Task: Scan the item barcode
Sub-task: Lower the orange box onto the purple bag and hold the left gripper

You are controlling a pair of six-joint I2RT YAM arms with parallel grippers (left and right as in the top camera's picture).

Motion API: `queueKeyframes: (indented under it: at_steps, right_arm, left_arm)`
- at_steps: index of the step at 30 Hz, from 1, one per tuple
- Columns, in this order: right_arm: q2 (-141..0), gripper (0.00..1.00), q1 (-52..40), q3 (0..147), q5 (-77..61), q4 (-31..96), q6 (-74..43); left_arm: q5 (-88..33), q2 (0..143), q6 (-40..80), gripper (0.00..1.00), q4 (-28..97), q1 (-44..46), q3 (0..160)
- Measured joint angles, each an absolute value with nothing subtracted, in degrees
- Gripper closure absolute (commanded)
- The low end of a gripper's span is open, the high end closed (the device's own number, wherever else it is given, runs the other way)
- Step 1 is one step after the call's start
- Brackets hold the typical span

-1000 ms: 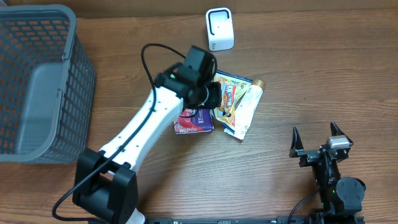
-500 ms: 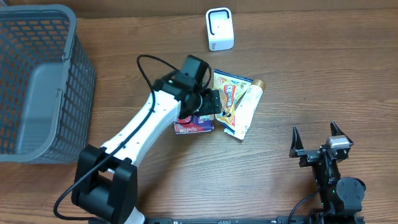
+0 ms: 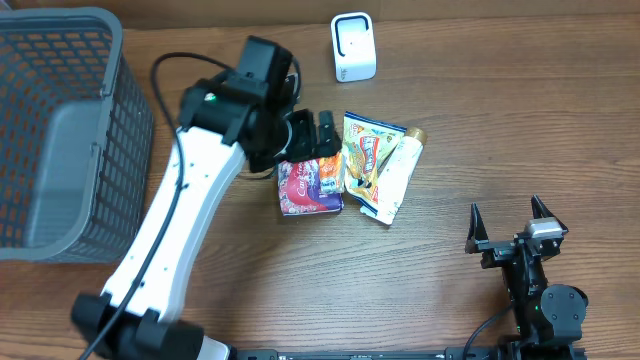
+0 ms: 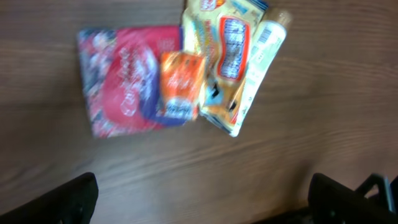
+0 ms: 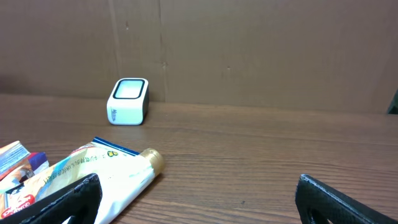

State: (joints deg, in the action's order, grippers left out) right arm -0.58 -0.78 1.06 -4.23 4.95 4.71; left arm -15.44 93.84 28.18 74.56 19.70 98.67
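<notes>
Red pouch [image 3: 310,187], yellow packet [image 3: 367,150] and white tube [image 3: 395,170] lie in a loose, overlapping cluster at mid-desk [image 3: 500,120]. None of them is in a grip. The left wrist view shows a small orange packet [image 4: 180,84] resting on top where the pouch and the yellow packet meet. The left claw [image 3: 318,138] hangs well above the cluster's upper-left edge with its fingers spread wide and nothing between them, a stance that suits picking one item from the heap.

The scanner [image 3: 352,47], a small white box, stands upright a little beyond the pile at the desk's far edge, its window facing the items. That placement probably means a lifted item need only be carried a short way for its barcode to be read. The right claw [image 3: 508,220] sits well apart at the near right, fingers likewise spread and empty, apparently parked. A grey mesh basket [image 3: 130,130] waits at far left, likely for scanned goods. No barcode has yet been presented.
</notes>
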Motion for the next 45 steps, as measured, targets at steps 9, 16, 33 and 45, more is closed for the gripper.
queueKeyframes:
  at_steps: [9, 16, 33, 45]
  right_arm:
    - [-0.58, 0.00, -0.78, 1.06, -4.21, 4.99, 4.69]
    - [-0.58, 0.00, -0.78, 1.06, -4.23, 4.99, 4.69]
    - [-0.58, 0.00, -0.78, 1.06, -4.23, 4.95, 4.69]
    - [-0.58, 0.00, -0.78, 1.06, -4.21, 4.95, 4.69]
  left_arm:
    - [-9.56, 89.78, 28.10, 0.00, 86.72, 17.06, 98.96]
    - [-5.96, 89.78, 28.10, 0.00, 88.79, 16.86, 98.96]
    - [-3.77, 89.78, 28.10, 0.00, 88.77, 16.86, 98.96]
    - [-3.75, 89.78, 28.10, 0.00, 87.07, 16.86, 98.96]
